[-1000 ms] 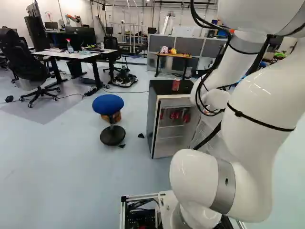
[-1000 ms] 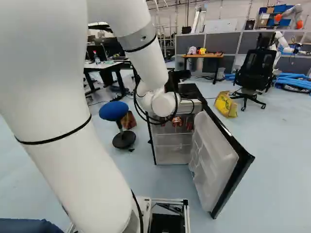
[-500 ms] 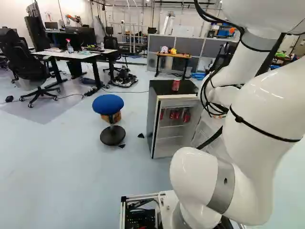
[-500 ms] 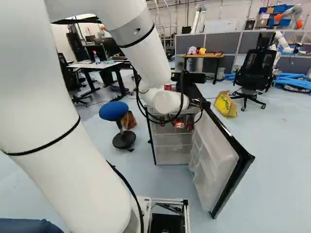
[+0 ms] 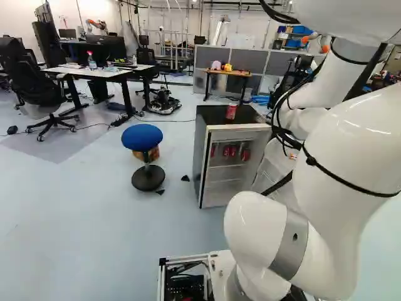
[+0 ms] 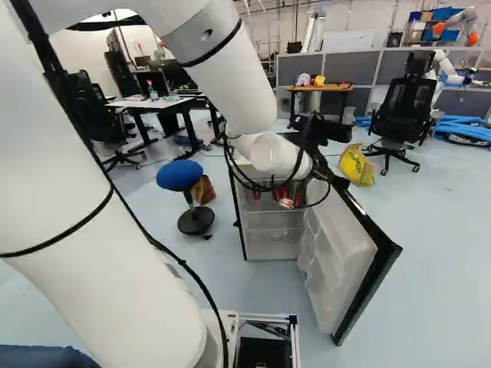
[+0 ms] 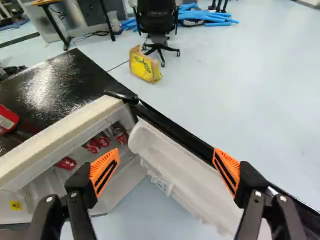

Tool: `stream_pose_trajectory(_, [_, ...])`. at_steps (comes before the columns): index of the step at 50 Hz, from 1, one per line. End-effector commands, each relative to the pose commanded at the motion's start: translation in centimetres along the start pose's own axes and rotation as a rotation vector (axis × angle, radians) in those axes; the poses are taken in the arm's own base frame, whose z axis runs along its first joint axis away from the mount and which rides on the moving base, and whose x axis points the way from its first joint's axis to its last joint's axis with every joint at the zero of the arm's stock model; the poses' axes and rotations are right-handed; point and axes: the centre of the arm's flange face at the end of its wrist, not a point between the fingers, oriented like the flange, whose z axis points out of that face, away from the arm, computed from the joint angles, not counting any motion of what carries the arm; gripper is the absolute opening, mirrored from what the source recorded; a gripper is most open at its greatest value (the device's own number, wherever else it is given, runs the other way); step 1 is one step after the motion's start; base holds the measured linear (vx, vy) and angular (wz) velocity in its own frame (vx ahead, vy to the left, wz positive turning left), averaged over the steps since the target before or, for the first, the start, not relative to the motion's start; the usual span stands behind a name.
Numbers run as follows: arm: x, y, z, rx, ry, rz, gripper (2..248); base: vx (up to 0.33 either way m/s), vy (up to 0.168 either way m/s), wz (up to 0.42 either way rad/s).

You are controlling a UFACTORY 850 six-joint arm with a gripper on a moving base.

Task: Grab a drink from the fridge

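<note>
Could snag open, white-plastic-lined fridge door on parted, orange-padded black fingers by approaching red metal cans askew.

Can on fridge, cans inside, stool left

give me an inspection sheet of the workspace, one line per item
Surface: black fridge top, one upright red can on it
Job's things: fridge door open, several red cans inside
Clutter: yellow bag and blue-topped stool on the floor
Gripper: open, no can between its fingers
Cables: black cable running along the arm, loops near its far end
Surroundings: desk, office chair, another robot beyond
</note>
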Motion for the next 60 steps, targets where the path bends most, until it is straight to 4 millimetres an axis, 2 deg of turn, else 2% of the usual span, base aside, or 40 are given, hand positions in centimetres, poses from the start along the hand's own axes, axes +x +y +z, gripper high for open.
stream_pose_trajectory(46, [4.7,4.9,0.7,-0.115,-0.162,0.316,247,0.000,0.000,0.000])
stream_pose_trajectory(60, [5.5,5.9,2.6,-0.123,-0.246,0.414,247,0.000,0.000,0.000])
